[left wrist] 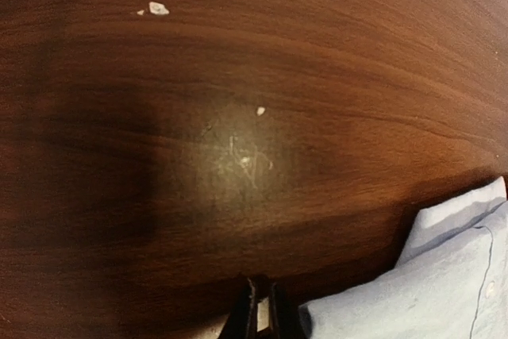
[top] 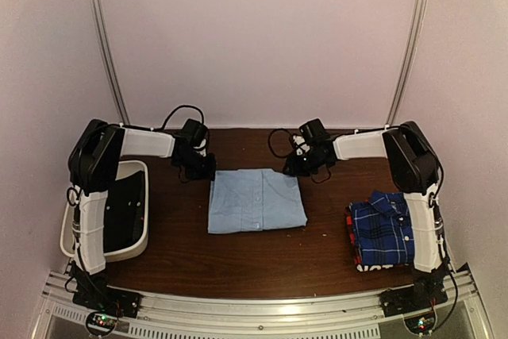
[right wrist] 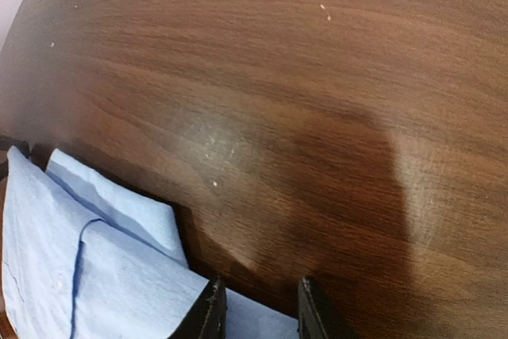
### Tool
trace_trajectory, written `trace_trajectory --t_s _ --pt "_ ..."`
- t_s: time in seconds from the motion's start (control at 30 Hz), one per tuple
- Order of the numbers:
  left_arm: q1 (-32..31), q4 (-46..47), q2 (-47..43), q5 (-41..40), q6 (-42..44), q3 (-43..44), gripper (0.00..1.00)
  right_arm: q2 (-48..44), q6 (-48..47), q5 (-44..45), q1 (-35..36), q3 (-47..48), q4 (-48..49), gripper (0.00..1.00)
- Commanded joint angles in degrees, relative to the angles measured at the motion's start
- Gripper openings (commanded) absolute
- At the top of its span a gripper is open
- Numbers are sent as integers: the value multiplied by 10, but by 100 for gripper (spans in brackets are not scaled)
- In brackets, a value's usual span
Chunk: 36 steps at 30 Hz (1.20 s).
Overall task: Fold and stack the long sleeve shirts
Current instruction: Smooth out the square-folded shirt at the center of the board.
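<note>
— Position of the light blue shirt (top: pixel 256 200)?
— Folded flat, just right of the left gripper (left wrist: pixel 260 307), whose jaws sit pressed together, empty.
— Right gripper (right wrist: pixel 258 307)?
— Jaws narrowly apart; shirt corner beneath and left of them.

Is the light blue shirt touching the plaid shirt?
Apart. The top view shows bare table between the light blue shirt and the plaid shirt.

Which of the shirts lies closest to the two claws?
The plain light blue shirt, alone mid-table: left gripper and right gripper sit at its far corners. The plaid shirt lies off at the right.
</note>
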Motion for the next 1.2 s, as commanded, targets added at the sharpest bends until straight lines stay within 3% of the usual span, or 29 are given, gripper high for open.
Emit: trace_trajectory --t_s 0.0,0.33,0.63,0.87,1.17 --pt "1 -3 13 3 15 -7 7 -2 -5 7 3 9 -25 33" --pt "7 -36 -48 -4 27 -5 11 -145 -13 93 16 -50 -65 39" --pt "7 5 -204 70 -12 -172 22 -276 20 98 121 -213 -23 38" --pt "-7 33 -282 130 -40 -268 36 -302 55 116 192 -291 -1 36" --pt "-25 51 -275 159 -47 -302 50 -276 80 122 226 -350 22 36"
